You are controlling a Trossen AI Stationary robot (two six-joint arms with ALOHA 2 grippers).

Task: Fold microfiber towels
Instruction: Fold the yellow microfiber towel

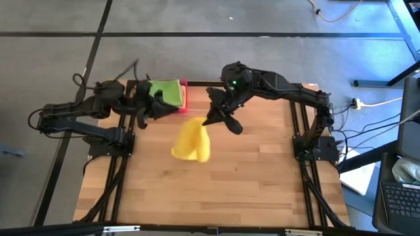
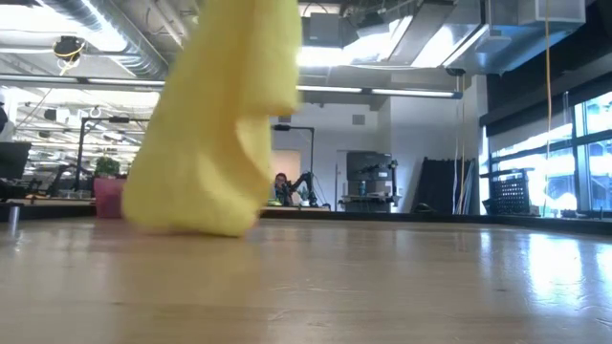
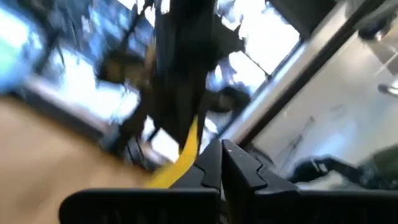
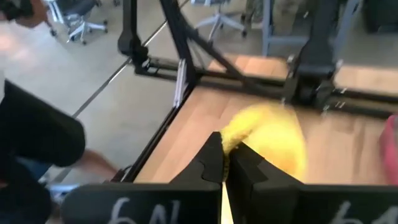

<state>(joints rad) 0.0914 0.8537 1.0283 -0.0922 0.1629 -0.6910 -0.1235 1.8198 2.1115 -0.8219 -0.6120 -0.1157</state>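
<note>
Wooden table (image 1: pixel 249 177), both arms over its far half. A yellow towel (image 1: pixel 191 141) hangs long-axis vertical, its lower end bunched on the table. The right end effector (image 1: pixel 211 119) is clamped on its top edge; the left end effector (image 1: pixel 146 113), fingers together and empty, waits beside the folded green towel (image 1: pixel 167 92).

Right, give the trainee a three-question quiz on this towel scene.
1. True or false: the yellow towel lies flat on the table.
2. Which pincer grips the yellow towel? A) left pincer B) right pincer C) both
3. Fill in: the bright green towel rests on the ____ tray.

Key: 1 false, it hangs with its lower end on the wood. 2 B, shut on its top edge. 3 pink-red.
</note>
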